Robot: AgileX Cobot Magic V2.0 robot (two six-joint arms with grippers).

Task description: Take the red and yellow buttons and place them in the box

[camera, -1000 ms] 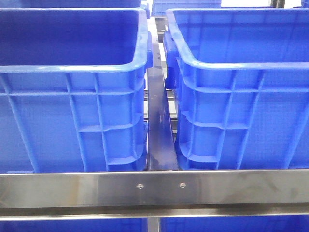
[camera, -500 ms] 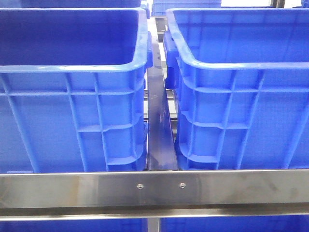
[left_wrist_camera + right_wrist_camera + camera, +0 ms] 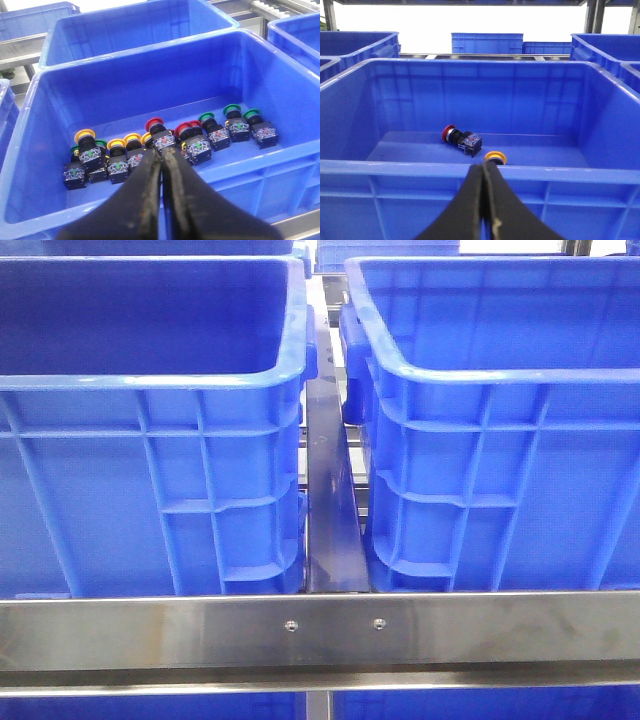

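Observation:
In the left wrist view a blue bin (image 3: 30, 165) holds a row of push buttons: red ones (image 3: 155, 122) near the middle, yellow ones (image 3: 84, 135) toward one end, green ones (image 3: 232, 108) toward the other. My left gripper (image 3: 162, 154) is shut and empty, above the bin's near wall, its tips pointing at the red buttons. In the right wrist view the blue box (image 3: 395, 167) holds one red button (image 3: 455, 135) lying on its side and one yellow button (image 3: 495, 157). My right gripper (image 3: 485, 167) is shut and empty, outside the box at its near rim.
The front view shows the two blue bins side by side, left (image 3: 150, 380) and right (image 3: 480, 370), with a narrow gap and a dark bar (image 3: 330, 500) between them. A steel rail (image 3: 320, 630) runs across in front. More blue bins (image 3: 487, 42) stand behind. Neither gripper shows in the front view.

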